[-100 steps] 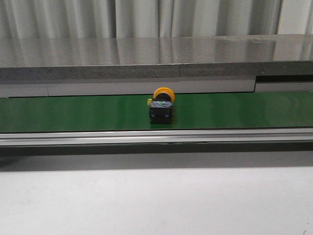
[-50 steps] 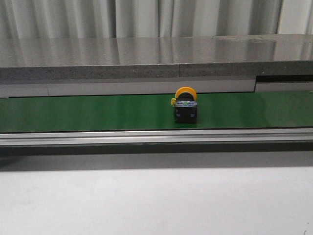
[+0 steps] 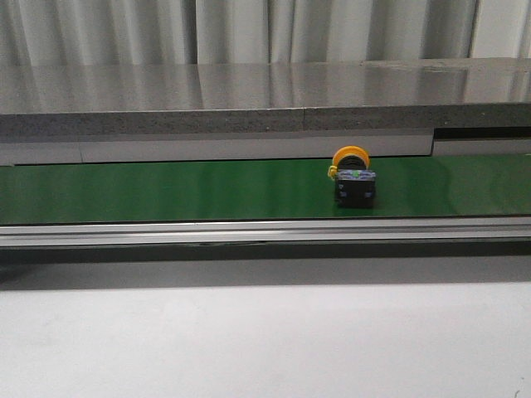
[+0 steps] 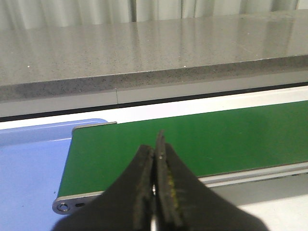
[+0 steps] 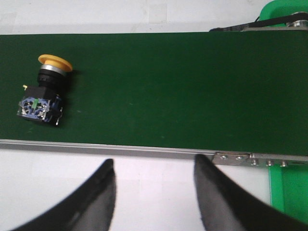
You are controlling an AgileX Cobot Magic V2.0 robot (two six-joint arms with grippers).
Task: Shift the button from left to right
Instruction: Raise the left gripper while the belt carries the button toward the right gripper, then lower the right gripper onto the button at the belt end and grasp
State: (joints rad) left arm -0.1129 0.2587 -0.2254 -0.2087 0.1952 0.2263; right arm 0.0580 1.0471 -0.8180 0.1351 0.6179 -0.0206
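The button [image 3: 353, 186] lies on its side on the green belt [image 3: 166, 191], toward three o'clock of centre (yellow cap pointing away from me). My left gripper [image 4: 155, 161] has its jaws pressed together; my right gripper [image 5: 154, 185] has its jaws spread, empty.

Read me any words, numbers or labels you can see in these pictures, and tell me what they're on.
None can be read.
The button has small coloured marks on its black body, too small to show any text.
The green belt, grey ledge and both grippers carry no writing.
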